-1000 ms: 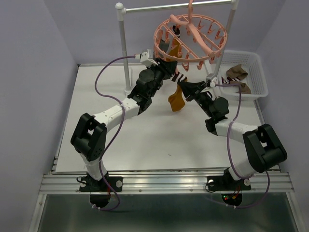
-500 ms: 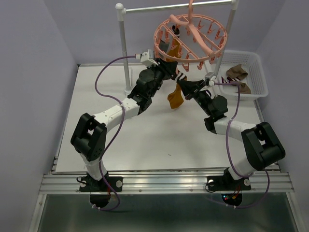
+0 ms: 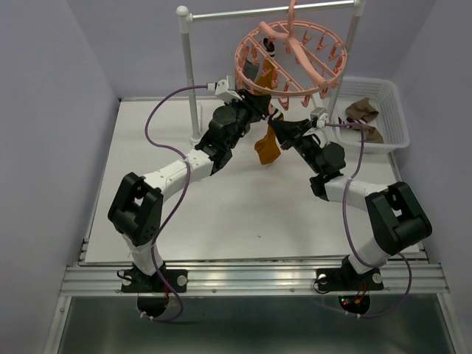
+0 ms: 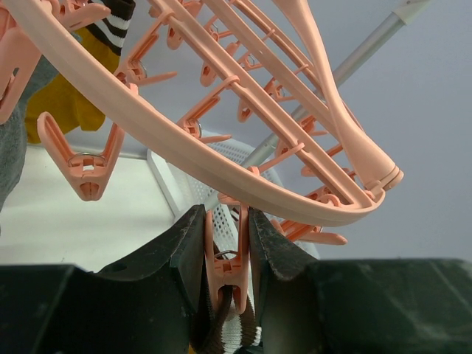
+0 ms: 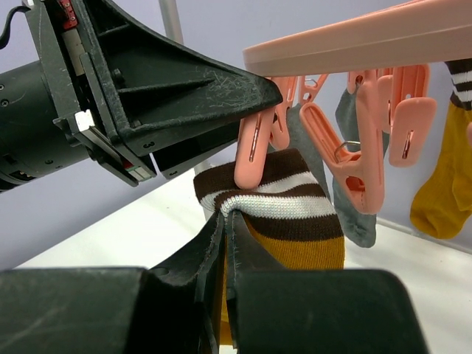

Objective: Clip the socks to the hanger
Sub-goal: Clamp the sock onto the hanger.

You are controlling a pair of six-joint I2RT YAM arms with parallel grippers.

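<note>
My left gripper (image 4: 225, 221) is shut on one salmon-pink clip (image 4: 227, 267) under the near rim of the hanger (image 4: 184, 151), squeezing it. A brown-and-white striped cuff (image 4: 237, 333) sits at that clip's mouth. The cuff belongs to a mustard sock (image 5: 302, 221), and my right gripper (image 5: 225, 215) is shut on its edge, holding it up to the clip (image 5: 254, 158). From above, both grippers meet below the hanger (image 3: 301, 89), left (image 3: 265, 113) and right (image 3: 275, 127), with the sock (image 3: 267, 149) dangling. Another mustard sock (image 5: 442, 192) and a grey sock (image 5: 354, 214) hang from the hanger.
The hanger hangs from a metal rail on white posts (image 3: 190, 66) at the back of the table. A white mesh basket (image 3: 394, 110) at the back right holds brown socks (image 3: 361, 109). Free clips (image 4: 88, 166) dangle close around my left fingers.
My right gripper has moved the mustard sock slightly closer to the clip that the left gripper holds. The left arm has barely moved.
</note>
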